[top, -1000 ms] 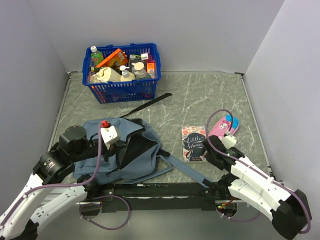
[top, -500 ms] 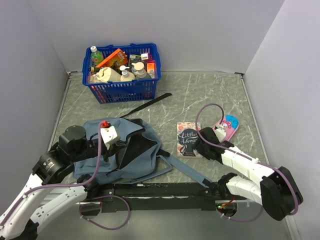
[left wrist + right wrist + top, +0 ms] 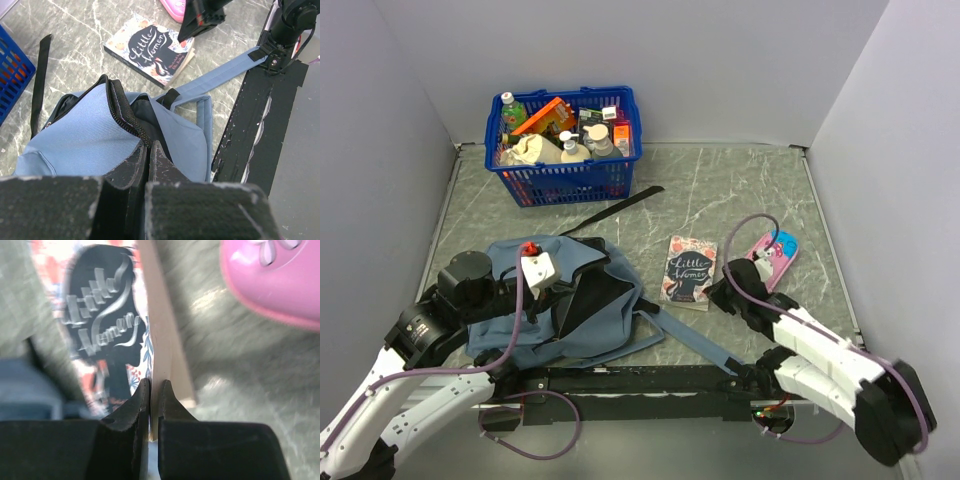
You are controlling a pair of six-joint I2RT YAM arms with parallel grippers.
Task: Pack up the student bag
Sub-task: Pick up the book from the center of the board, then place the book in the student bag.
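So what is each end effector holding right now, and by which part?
Left end effector: the student bag, pinched at the zippered rim of its opening. Right end effector: the book, apparently by its cover near the page-edge corner.

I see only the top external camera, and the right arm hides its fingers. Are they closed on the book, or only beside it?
Observer: Closed. In the right wrist view the right gripper pinches the book at its edge.
Operator: Does the pink pencil case touch the book?
Observer: No, bare table shows between them.
Operator: And the left gripper?
Observer: Shut on the zipper edge of the student bag.
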